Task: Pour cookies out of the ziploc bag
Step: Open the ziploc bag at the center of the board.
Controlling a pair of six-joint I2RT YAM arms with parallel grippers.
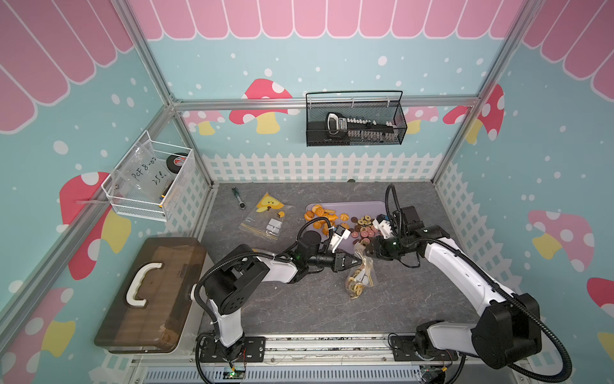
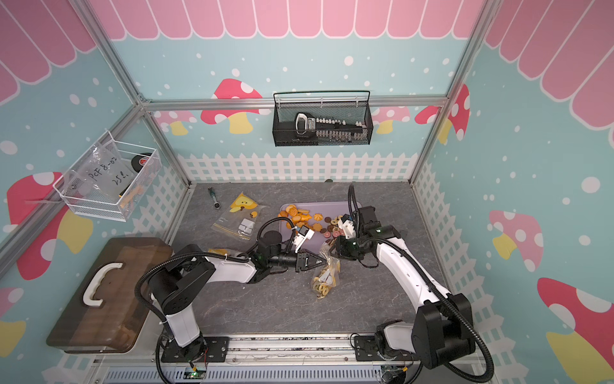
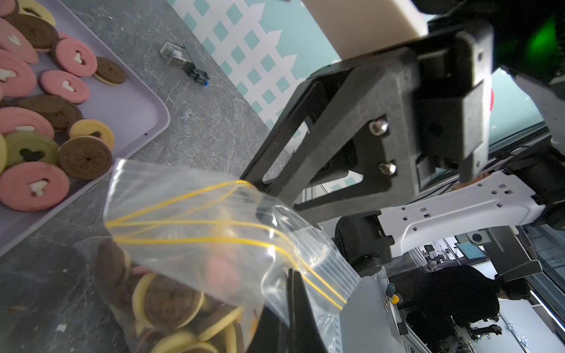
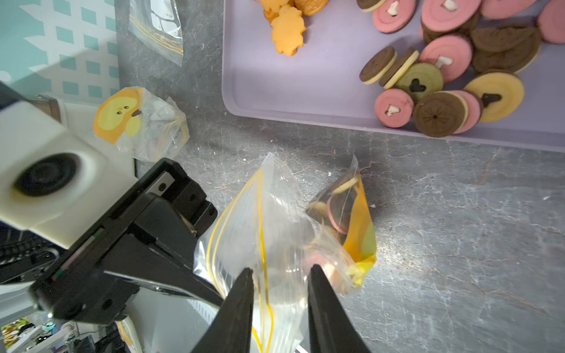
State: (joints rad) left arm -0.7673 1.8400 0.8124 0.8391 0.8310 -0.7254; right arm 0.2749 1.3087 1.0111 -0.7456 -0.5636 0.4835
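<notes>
Bag (image 4: 275,220) between parted right fingers (image 4: 238,311)

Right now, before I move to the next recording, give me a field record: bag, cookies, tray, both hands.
tray: lilac, flat on the table
cookies on tray: orange, pink, brown, tan pile
ziploc bag: resting on the table beside the tray, rim lifted
cookies in bag: several at the bottom
left hand: shut on the bag's rim
right hand: jaws apart, astride the bag's rim

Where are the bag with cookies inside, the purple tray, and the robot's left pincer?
cookie bag (image 1: 358,283): in a top view, its cookie-filled part.
purple tray (image 1: 352,207): in a top view, bare patch by far rim.
left pincer (image 1: 359,261): in a top view, between its fingertips.
</notes>
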